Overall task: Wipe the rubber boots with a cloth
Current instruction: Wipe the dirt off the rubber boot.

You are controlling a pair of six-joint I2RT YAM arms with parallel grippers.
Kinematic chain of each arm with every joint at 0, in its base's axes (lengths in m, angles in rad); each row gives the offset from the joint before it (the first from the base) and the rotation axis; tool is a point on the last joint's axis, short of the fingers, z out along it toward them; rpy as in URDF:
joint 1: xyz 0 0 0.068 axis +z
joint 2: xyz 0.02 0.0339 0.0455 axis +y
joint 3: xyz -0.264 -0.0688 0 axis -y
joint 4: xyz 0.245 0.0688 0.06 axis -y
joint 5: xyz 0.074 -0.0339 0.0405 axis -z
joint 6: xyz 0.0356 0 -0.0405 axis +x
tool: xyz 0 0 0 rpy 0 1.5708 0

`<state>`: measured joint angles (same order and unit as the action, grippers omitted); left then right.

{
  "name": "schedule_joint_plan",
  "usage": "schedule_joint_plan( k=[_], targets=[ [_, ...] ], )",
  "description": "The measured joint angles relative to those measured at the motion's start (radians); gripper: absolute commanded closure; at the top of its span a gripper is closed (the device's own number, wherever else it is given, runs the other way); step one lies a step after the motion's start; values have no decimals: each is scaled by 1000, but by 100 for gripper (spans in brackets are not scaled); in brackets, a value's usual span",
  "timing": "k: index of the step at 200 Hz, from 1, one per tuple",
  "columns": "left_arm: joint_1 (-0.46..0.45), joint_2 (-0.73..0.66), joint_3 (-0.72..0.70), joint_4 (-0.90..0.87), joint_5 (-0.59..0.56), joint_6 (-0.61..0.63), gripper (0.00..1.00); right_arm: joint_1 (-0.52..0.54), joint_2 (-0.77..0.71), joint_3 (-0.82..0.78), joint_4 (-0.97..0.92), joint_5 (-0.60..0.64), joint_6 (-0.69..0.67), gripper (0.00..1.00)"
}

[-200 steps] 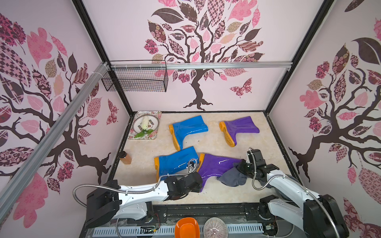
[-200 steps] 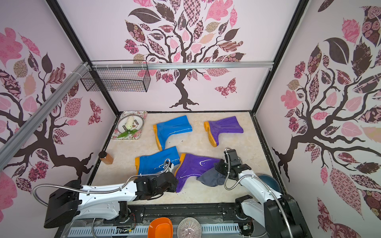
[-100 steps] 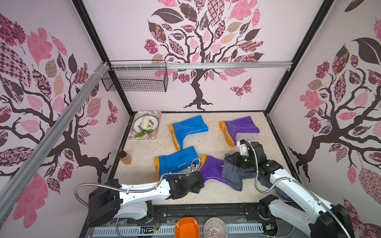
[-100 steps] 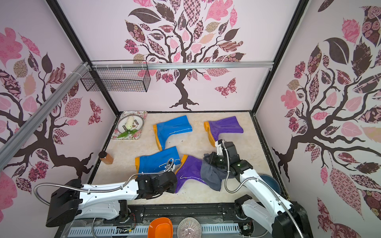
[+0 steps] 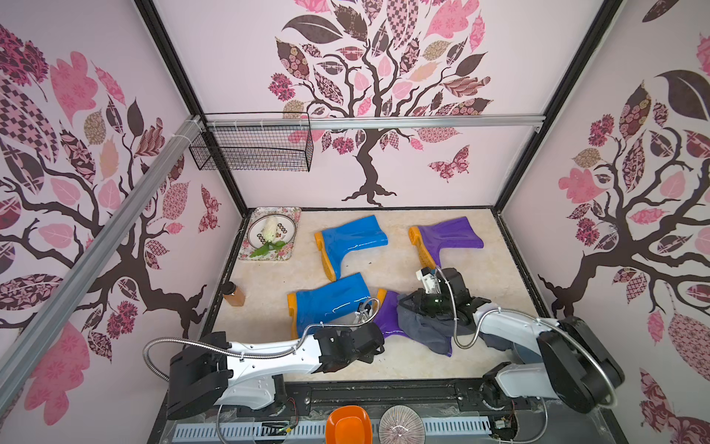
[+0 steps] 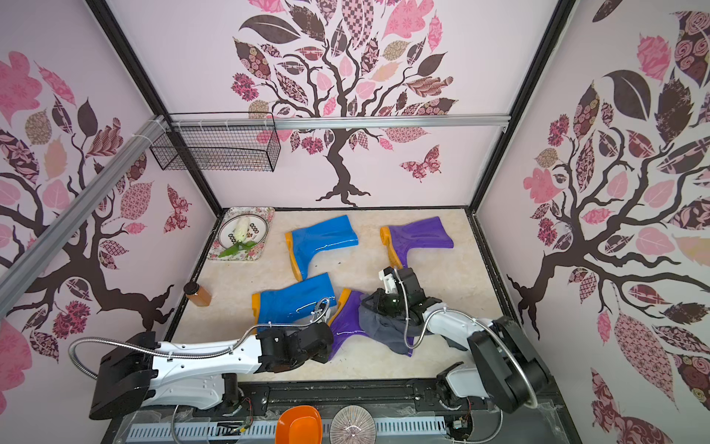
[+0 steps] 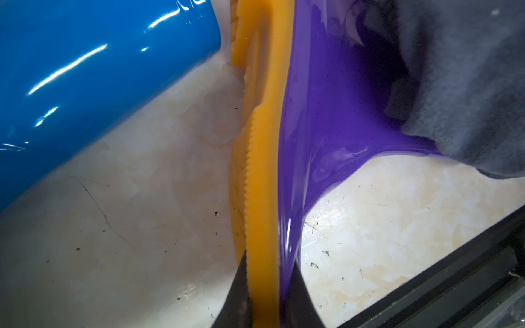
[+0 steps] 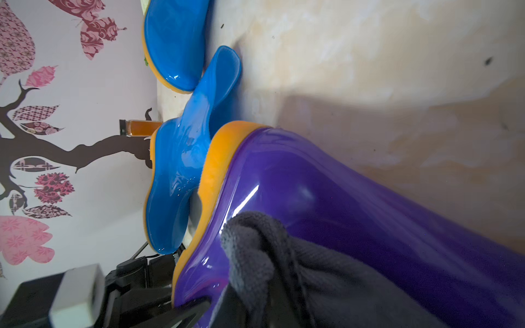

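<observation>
Grey cloth on the front purple boot, toe pinned.
The right gripper, clamped on the cloth, pressed it onto that boot, which lay near the surface's front edge, right of centre; the left gripper pinched its orange sole at the toe. The second purple boot lay toward the back right corner.

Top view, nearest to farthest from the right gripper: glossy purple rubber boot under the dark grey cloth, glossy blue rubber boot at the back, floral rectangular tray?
1. The glossy purple rubber boot, front centre, directly under the right gripper and its dark grey cloth.
2. The glossy blue rubber boot, back centre, on its side.
3. The floral rectangular tray, back-left corner.
</observation>
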<state>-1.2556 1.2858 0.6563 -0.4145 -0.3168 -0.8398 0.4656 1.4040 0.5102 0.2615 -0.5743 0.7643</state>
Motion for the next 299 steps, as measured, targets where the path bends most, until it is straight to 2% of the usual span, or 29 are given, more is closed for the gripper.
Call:
schedule_joint_plan(
  k=[43,76,106,126,178,204,236,258,299],
  targets=[
    [-57,38,1,33,-57,22,100,6,176,56,54,57,-5,100],
    [-74,66,11,46,-76,32,100,54,191,88,33,130,-2,100],
    [-82,71,13,45,-89,34,100,150,169,128,21,246,-24,100],
    [-83,71,13,46,-90,32,100,159,169,133,28,275,-28,100],
    [-84,60,8,43,-89,30,100,84,124,112,55,256,-25,100],
    [-87,58,7,43,-87,33,100,76,102,149,37,264,-43,100],
    [-87,58,7,42,-88,34,100,74,203,213,60,222,-46,100],
    [-86,53,7,35,-90,33,100,36,249,195,101,202,-28,100],
    [-87,24,-11,31,-89,27,100,-41,216,187,-40,283,-48,100]
  ],
)
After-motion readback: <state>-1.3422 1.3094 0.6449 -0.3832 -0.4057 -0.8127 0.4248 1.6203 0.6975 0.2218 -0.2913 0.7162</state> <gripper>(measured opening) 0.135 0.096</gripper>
